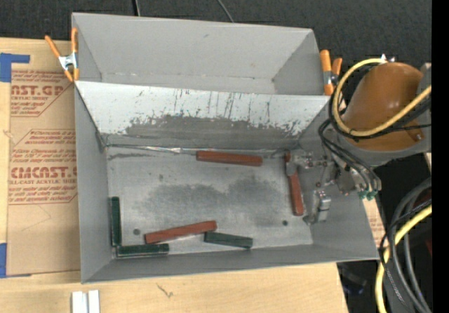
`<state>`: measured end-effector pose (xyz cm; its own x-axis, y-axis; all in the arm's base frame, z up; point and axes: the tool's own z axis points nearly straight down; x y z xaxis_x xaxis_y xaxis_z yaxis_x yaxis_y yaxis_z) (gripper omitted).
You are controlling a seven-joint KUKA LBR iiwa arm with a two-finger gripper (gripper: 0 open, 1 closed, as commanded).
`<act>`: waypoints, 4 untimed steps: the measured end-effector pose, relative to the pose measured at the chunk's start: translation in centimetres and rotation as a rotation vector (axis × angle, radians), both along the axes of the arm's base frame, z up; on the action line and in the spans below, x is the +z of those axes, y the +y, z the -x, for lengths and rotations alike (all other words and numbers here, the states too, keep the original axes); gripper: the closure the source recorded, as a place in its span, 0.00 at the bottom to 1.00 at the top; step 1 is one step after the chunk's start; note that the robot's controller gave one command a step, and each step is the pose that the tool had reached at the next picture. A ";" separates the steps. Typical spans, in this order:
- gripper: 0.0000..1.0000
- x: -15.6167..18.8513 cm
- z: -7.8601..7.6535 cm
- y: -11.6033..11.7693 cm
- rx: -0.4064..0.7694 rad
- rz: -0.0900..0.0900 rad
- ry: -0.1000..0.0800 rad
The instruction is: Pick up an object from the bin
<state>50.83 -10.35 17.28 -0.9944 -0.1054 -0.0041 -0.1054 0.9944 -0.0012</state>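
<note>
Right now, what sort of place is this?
Likely a lab bin-picking test cell: a scuffed grey metal bin, a few loose red-brown sticks and dark green sticks on its floor, and a robot arm reaching in.

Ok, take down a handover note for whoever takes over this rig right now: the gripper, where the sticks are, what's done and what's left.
Gripper: low at the right side of the bin, beside the right red-brown stick, which lies along the right wall. Whether it grips the stick cannot be told.
Other things: back red-brown stick, front red-brown stick, left green stick, corner green stick, front green stick.
Done: nothing is lifted clear.
Left: secure one stick and lift it out.
</note>
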 end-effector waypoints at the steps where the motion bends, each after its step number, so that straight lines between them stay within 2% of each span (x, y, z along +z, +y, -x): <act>1: 0.00 -4.0 -0.5 -0.8 0.318 0.000 0.002; 2: 0.00 -3.7 -2.2 -1.8 0.385 -0.002 0.006; 3: 0.00 -6.4 -2.0 -3.3 0.708 0.003 0.000; 4: 1.00 -8.1 -2.9 -3.9 0.976 -0.001 0.002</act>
<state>53.75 -14.30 9.18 -0.4700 -0.8827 -0.0033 -0.8827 0.4700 0.0009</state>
